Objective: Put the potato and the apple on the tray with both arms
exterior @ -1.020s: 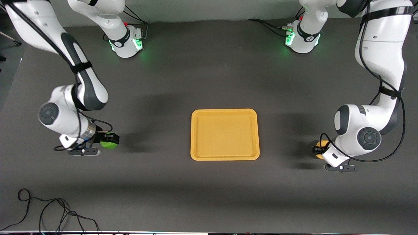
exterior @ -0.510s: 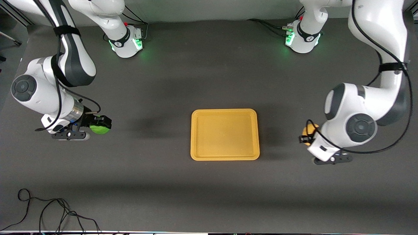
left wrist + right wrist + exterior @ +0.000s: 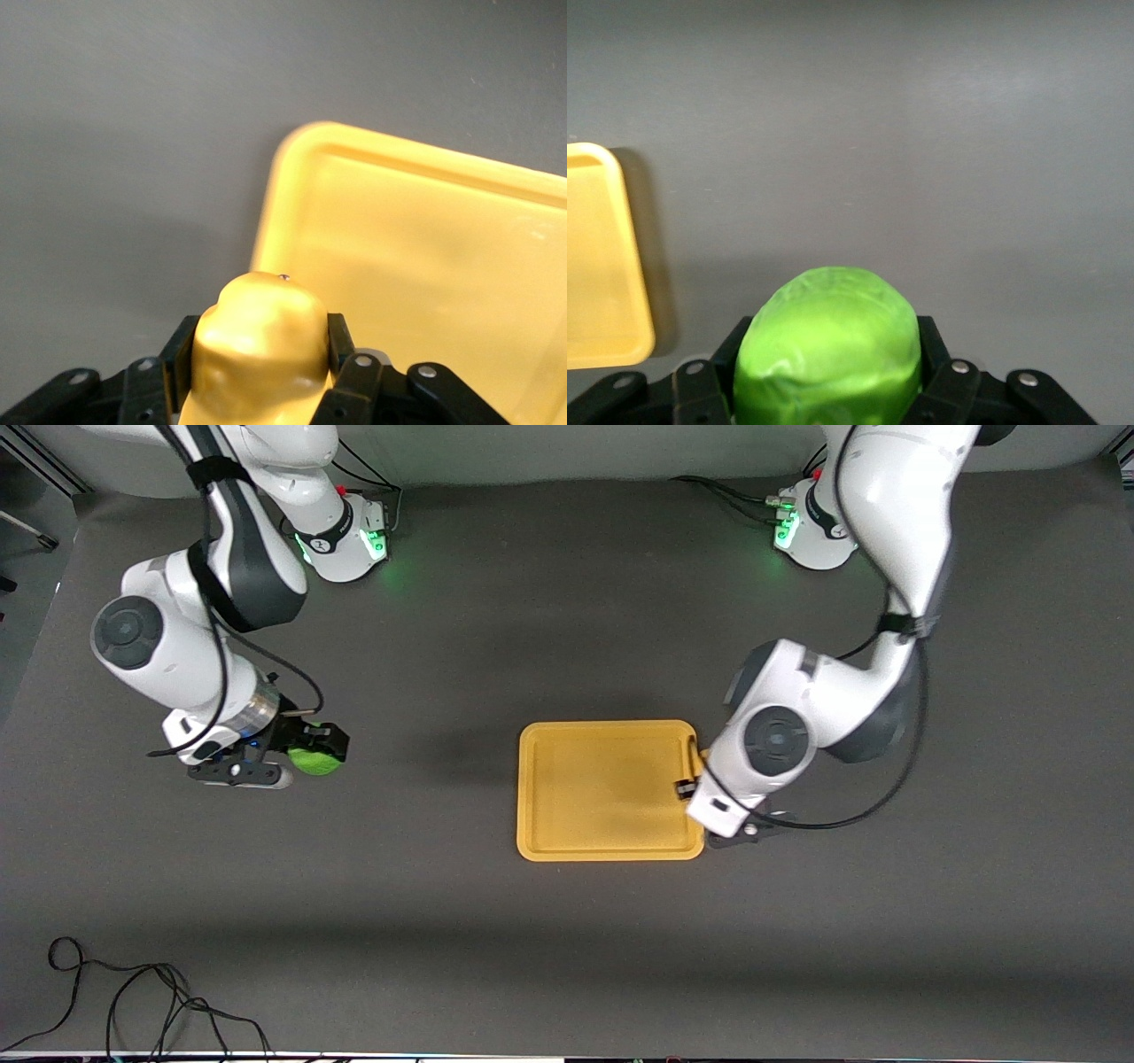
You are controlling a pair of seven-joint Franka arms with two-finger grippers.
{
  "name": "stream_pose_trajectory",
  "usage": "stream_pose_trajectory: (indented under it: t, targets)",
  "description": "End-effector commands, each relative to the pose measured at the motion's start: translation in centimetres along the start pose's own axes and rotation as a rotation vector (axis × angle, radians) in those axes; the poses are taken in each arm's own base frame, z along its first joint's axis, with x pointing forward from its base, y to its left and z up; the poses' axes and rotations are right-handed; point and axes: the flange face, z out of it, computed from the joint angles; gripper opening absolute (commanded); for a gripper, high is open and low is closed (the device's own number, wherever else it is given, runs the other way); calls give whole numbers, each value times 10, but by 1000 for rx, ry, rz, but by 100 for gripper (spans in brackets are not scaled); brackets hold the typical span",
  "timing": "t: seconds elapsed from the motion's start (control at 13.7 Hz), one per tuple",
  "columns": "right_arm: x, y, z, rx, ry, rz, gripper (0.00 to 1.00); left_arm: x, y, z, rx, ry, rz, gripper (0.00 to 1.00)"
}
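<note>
My left gripper (image 3: 694,783) is shut on the lumpy yellow-tan potato (image 3: 261,341) and holds it in the air over the rim of the orange-yellow tray (image 3: 609,790) at the left arm's end. In the front view the arm hides the potato almost wholly. The tray also shows in the left wrist view (image 3: 425,257). My right gripper (image 3: 315,751) is shut on the round green apple (image 3: 315,763) and holds it above the bare table, well short of the tray, toward the right arm's end. The apple (image 3: 828,350) fills the jaws in the right wrist view, with the tray's edge (image 3: 598,266) farther off.
The table is a dark grey mat. A loose black cable (image 3: 133,1001) lies near the front camera at the right arm's end. The two arm bases (image 3: 341,536) (image 3: 819,531) stand at the table's edge farthest from that camera.
My left arm has carried the potato from the table's end to the tray's rim. My right arm has lifted the apple and shifted it a little toward the tray.
</note>
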Motion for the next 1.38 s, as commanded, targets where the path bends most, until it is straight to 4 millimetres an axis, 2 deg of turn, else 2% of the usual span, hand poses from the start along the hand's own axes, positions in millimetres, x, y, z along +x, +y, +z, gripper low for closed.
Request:
stream_pose_trajectory:
  t: [0.0,0.07,0.29,0.44,0.8,1.02,1.09,1.31]
  targets:
    - [4,-9,-12,1,28,7,32,-15,35,51,2,24,-45,48]
    - [4,-7,-14,-2,24,5,32,-17,38,59,2,35,-41,48]
    - [4,-11,-22,-4,21,11,32,-13,34,58,5,38,-28,48]
    - [10,-13,-18,7,19,13,32,-6,28,58,27,66,0,48]
    - [18,-16,-19,22,22,17,31,-3,25,61,24,68,-5,49]
    - [21,-16,-15,30,21,28,31,-4,25,68,22,70,-2,65]
    - [23,-16,-17,33,23,42,31,-5,26,69,24,68,-1,65]
    - [24,-45,-33,75,42,74,29,-5,25,73,26,66,-2,69]
